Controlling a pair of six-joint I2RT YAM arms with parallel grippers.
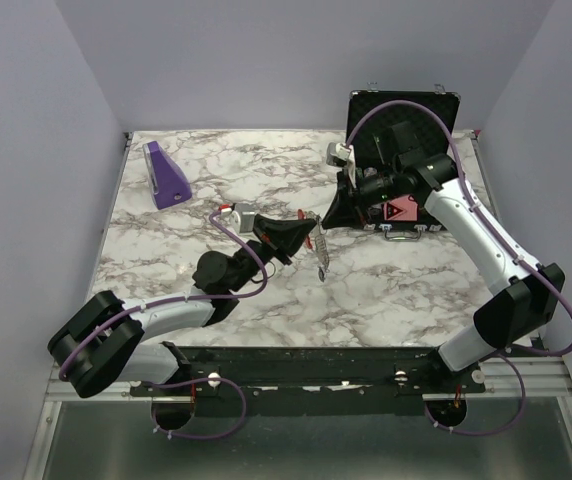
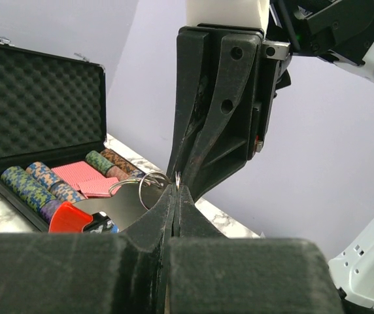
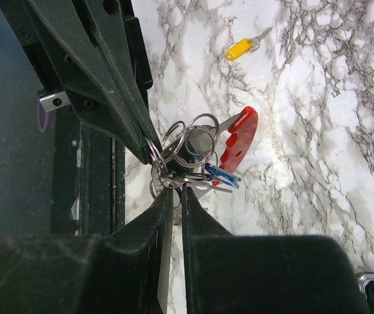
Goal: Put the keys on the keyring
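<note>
Red-clipped keyring (image 1: 321, 250) points lengthwise toward the near edge (image 1: 306, 346), pinched by left fingers (image 2: 151, 227) and right fingers (image 3: 153, 224)

Arms stretched inward — left gripper (image 2: 175, 191) and right gripper (image 3: 173, 194) tip to tip, jaws pressed closed.

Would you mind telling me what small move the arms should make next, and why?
I would judge that the left gripper should let go and reach for the yellow key, while the right gripper holds on. Both are pinched shut on the keyring in the air, a blue key hangs on it, and the yellow one lies alone on the table.
</note>
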